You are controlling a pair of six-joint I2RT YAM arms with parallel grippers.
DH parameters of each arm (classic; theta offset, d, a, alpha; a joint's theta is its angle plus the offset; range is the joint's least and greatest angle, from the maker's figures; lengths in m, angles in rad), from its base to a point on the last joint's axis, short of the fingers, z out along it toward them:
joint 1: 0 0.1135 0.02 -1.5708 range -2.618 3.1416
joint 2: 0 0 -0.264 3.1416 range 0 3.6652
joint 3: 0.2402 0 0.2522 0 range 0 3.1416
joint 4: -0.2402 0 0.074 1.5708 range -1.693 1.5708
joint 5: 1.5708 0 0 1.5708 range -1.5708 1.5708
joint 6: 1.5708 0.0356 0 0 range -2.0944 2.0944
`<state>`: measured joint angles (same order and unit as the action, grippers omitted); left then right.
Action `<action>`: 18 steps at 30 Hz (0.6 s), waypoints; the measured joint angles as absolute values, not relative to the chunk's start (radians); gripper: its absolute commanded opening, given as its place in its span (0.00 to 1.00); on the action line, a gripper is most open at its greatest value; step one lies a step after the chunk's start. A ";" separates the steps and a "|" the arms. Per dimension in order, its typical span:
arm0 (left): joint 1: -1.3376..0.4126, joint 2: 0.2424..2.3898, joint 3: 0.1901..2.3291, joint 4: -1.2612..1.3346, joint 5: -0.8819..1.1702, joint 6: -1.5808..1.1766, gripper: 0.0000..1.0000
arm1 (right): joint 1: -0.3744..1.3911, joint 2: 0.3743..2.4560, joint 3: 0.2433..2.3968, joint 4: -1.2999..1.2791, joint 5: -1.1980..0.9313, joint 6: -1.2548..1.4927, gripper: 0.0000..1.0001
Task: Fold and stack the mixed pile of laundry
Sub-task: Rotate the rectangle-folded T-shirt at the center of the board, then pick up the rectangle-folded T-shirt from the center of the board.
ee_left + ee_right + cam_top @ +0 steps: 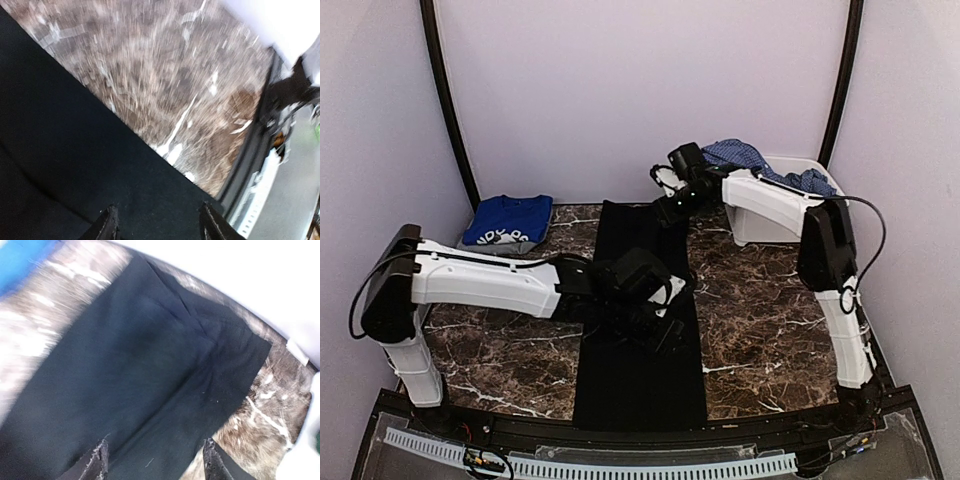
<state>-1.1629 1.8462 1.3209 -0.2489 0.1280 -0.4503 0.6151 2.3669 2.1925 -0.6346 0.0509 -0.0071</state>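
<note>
Marble table (770, 330), lavender walls (640, 90), black garment (640, 385) flat.

A long black garment (640, 380) lay flat as a strip down the middle of the marble counter (770, 330). The left pincer (665, 325) hung over its middle, the right pincer (668, 205) over its far end. Left of that end sat a folded royal-blue tee (507, 220). To its right stood a white bin (752, 236) holding a blue checked shirt (740, 155).

black garment (640, 390): middle bit is hidden by the left arm (490, 282)
table (165, 75): pretty badly smeared by motion blur
</note>
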 measured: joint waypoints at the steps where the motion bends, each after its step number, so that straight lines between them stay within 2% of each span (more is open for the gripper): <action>1: -1.159 1.793 1.301 -0.245 0.118 -0.461 0.58 | 0.618 2.290 2.150 -0.632 0.018 0.012 0.63; 4: -1.146 1.609 1.193 -0.232 0.081 -0.523 0.58 | 0.627 2.048 1.990 -0.587 -0.077 0.075 0.62; 9: -1.123 1.344 0.958 -0.253 0.039 -0.690 0.49 | 0.678 1.664 1.600 -0.521 -0.198 0.216 0.58; 18: -1.161 1.018 0.570 -0.379 0.080 -0.984 0.42 | 0.918 1.381 0.952 -0.530 -0.255 0.538 0.52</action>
<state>-1.1606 1.0180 0.5705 -0.3790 0.0799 -0.9836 0.9180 1.3811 0.9516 -0.5301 -0.2554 0.5381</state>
